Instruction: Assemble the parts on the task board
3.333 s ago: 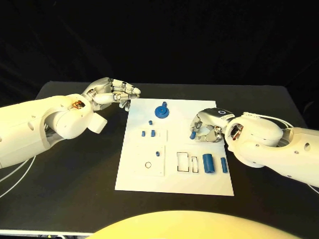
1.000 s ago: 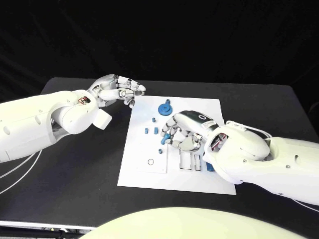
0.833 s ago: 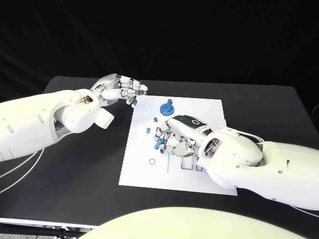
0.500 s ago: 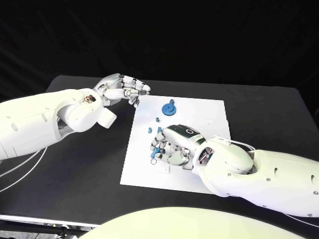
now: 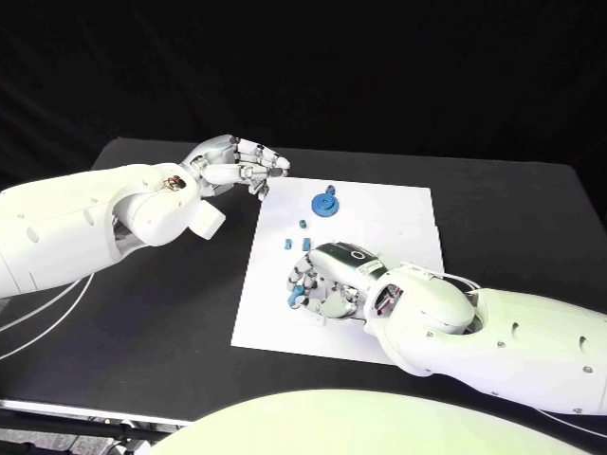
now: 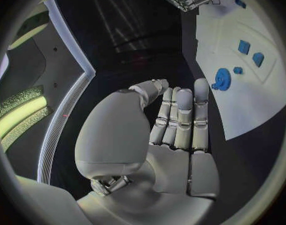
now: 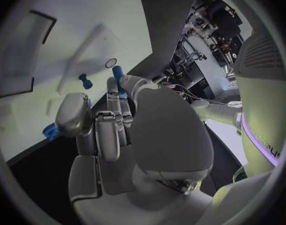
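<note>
Right hand (image 5: 334,284) at centre of frame, low over white board (image 5: 386,218), pinching blue peg (image 7: 118,74). Left hand (image 5: 232,166) upper left, fingers curled, holding nothing, above desk (image 5: 154,313). Blue gear (image 5: 327,203) near board's top edge.

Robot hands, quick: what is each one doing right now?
Left robot hand: fingers curled in, holding nothing.
Right robot hand: pinching a small blue plastic peg over the white task board.

Left silver many-fingered hand (image 5: 232,165) curled, empty, raised far left on bent white arm. Right silver many-fingered hand (image 5: 325,282) palm down mid-scene, pinching something blue.
</note>
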